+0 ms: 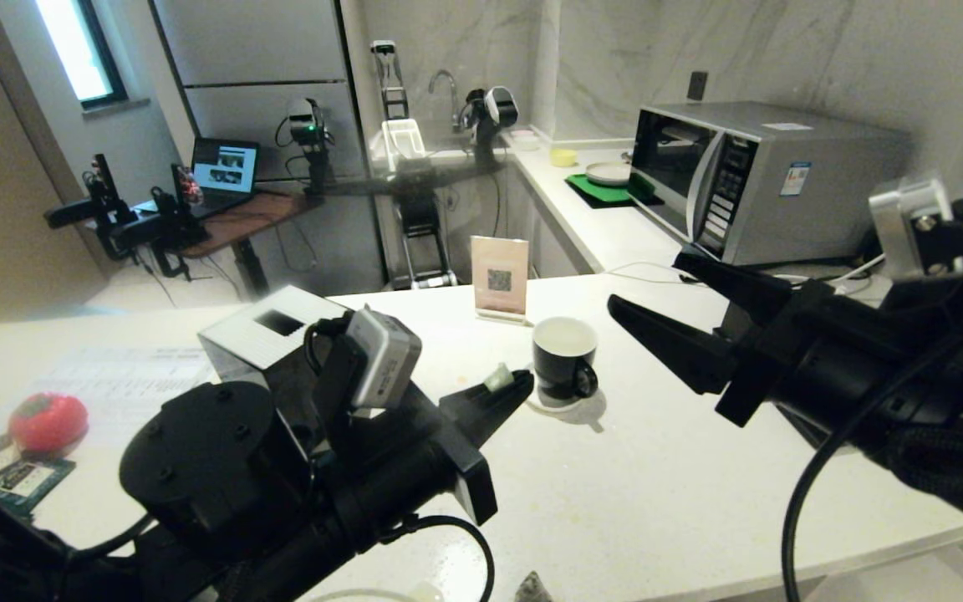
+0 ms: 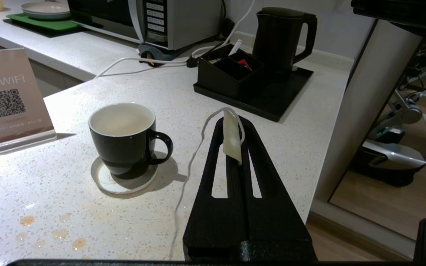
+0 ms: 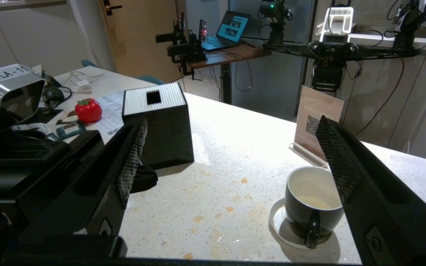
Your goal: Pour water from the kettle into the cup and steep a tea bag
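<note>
The black cup stands on a white coaster mid-counter, with pale water low in its white inside. My left gripper hovers just beside the cup, shut on the tea bag's pale tag. Its white string trails down past the fingers, and the bag end is hidden. My right gripper hangs open and empty on the cup's other side. The black kettle sits on a black tray; my right arm hides it in the head view.
A black cube with a white slotted top stands off to the cup's left, and a WiFi sign behind the cup. A compartment box shares the kettle's tray. A microwave is at the back right. Brownish drops dot the counter.
</note>
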`<state>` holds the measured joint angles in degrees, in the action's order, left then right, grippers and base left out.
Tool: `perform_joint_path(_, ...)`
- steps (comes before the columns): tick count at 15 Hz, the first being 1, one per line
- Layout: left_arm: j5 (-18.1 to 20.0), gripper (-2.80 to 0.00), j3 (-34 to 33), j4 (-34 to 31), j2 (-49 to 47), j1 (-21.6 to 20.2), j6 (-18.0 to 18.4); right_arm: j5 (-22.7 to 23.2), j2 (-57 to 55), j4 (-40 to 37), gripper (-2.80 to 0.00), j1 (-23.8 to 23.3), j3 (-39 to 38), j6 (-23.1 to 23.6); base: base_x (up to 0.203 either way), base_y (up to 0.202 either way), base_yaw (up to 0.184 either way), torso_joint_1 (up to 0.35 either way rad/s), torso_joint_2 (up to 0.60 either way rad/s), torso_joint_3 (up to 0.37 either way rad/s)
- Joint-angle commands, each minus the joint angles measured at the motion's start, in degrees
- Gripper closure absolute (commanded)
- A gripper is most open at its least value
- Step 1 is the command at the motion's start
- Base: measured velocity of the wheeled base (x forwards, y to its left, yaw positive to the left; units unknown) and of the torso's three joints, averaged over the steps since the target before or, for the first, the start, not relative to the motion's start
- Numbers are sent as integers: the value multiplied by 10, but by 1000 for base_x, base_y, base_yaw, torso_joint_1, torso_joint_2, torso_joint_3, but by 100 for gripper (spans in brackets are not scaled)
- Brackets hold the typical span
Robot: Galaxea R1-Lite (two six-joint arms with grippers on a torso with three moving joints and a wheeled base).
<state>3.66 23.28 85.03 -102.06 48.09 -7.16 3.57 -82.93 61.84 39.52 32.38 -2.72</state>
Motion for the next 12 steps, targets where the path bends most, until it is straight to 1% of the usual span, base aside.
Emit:
perform_joint_path(1,0,0,0,5,-1,0,-1,0,0,3,-280,-9,-1,1,0,0,0,0,0,0)
perform_joint_path(4,0,0,-2,5,0,0,0,-3,-1,2,-280,-46,-4,7,0,0,0,0,0,0)
perform_joint_path(5,0,0,-2,5,0,1,0,-21,-2,2,-280,-55,-4,8,0,0,0,0,0,0)
perform_joint_path(7,0,0,-2,5,-1,1,0,-76,-5,3,-280,-56,-4,7,0,0,0,0,0,0)
perform_joint_path(8,0,0,-2,5,0,0,0,-96,-4,3,-280,-56,-5,7,0,0,0,0,0,0)
perform_joint_path(10,0,0,-2,5,0,0,0,-114,-1,3,-280,-57,-15,8,0,0,0,0,0,0)
perform_joint_path(12,0,0,-5,5,0,0,0,-119,0,4,-280,-60,-23,10,0,0,0,0,0,0)
